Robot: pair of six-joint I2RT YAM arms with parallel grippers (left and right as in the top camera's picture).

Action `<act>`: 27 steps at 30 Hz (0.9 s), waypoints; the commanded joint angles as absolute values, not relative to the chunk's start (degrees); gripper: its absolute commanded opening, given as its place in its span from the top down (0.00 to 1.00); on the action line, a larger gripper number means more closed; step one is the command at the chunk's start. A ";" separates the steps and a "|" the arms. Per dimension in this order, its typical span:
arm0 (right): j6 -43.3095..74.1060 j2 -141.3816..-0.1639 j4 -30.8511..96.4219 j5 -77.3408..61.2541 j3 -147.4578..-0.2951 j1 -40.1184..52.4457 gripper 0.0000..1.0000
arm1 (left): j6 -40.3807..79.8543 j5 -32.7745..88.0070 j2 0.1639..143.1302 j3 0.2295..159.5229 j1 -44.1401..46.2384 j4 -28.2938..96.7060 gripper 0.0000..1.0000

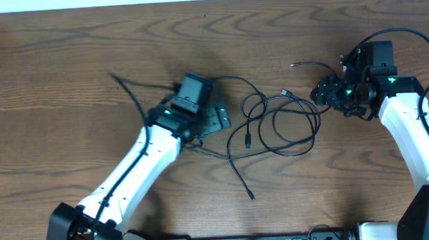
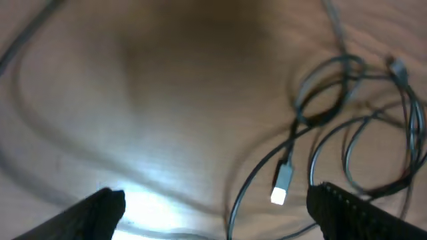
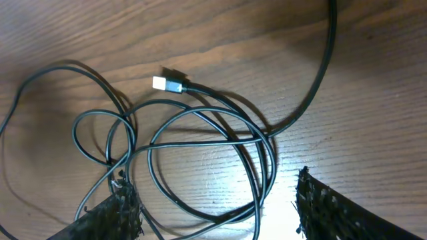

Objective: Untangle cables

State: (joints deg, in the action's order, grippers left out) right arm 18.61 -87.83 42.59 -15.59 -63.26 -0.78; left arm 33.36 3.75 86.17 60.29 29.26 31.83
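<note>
On the wooden table, between the two arms, we have the cables: thin black cords in a loose bundle of overlapping loops. One tail runs out of the bundle toward the table's near edge. Another black strand lies at the left and disappears under the left arm.

Left gripper sits just left of the bundle, low over the table. In the left wrist view we see its fingers at the two bottom corners, spread wide, with nothing clamped. That view is blurry. The loops lie ahead and to the right, and a silver-tipped plug lies on the wood just ahead of the gap.

Right gripper is at the bundle's right edge. From the right wrist view we read its jaws as wide apart too, both fingers low in frame. Several loops cross on the table in the gap between them, but we see no grip on any of them. A second plug with a pale metal tip lies ahead. One cord curves off the top edge.

We can't read any writing on the plugs.
</note>
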 commanded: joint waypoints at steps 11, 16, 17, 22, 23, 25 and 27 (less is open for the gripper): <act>18.59 -87.33 42.96 -14.92 -62.81 -0.27 0.25 | 7.38 2.33 98.59 60.12 31.75 12.91 0.00; 18.59 -87.33 42.94 -14.92 -62.81 -0.27 0.25 | 3.66 3.77 101.30 60.12 31.97 7.68 0.04; 18.61 -87.33 42.94 -14.92 -62.81 -0.27 0.24 | 2.92 5.10 101.75 60.12 32.08 6.50 0.05; 18.59 -87.33 43.03 -14.92 -62.81 -0.27 0.24 | 2.57 5.82 104.64 60.12 32.23 2.37 0.08; 18.61 -87.33 43.07 -14.92 -62.81 -0.27 0.24 | 2.57 5.82 105.38 60.12 32.23 1.89 0.08; 18.61 -87.33 43.07 -14.92 -62.81 -0.27 0.23 | 2.57 6.00 106.63 60.12 32.25 1.28 0.10; 18.61 -87.33 43.07 -14.92 -62.81 -0.27 0.23 | 1.85 7.11 108.14 60.12 32.23 1.17 0.14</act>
State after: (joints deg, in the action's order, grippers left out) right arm 18.63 -87.83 42.85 -15.22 -63.18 -0.78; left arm 3.77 5.54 105.69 60.27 32.14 1.30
